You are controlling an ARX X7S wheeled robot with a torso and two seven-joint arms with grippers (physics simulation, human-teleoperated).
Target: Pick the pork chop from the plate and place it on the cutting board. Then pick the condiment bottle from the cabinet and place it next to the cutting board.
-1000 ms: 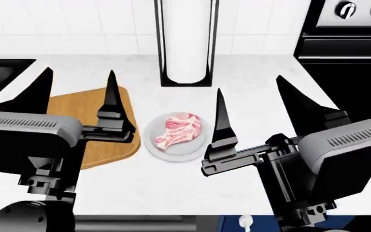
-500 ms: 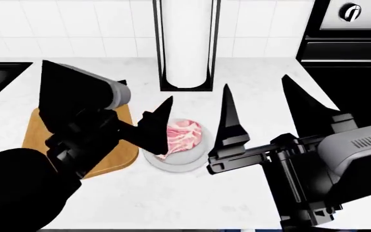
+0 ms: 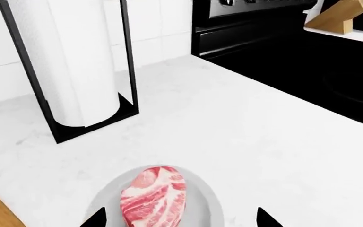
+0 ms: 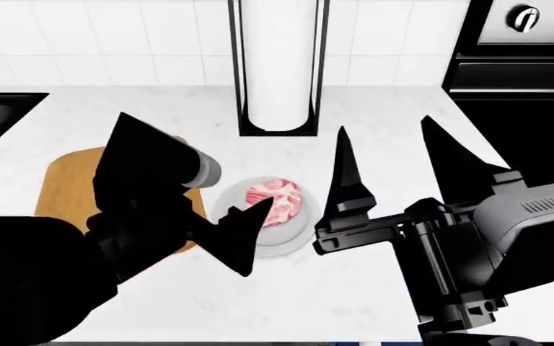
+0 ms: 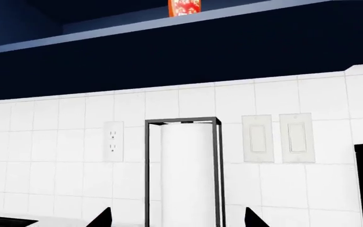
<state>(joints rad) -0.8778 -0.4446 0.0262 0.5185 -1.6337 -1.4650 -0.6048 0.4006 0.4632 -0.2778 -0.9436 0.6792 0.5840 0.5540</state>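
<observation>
Pork chop (image 3: 153, 197) lies on plate (image 3: 205, 201) beside cutting board (image 4: 73, 186); left gripper (image 3: 176, 218) spread wide above it, 2 tips astride; probably soft, slick, light: pinch thick middle.

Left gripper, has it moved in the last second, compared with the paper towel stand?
Yes. The left gripper has swung from over the cutting board toward the plate, nearer the fixed paper towel stand.
</observation>
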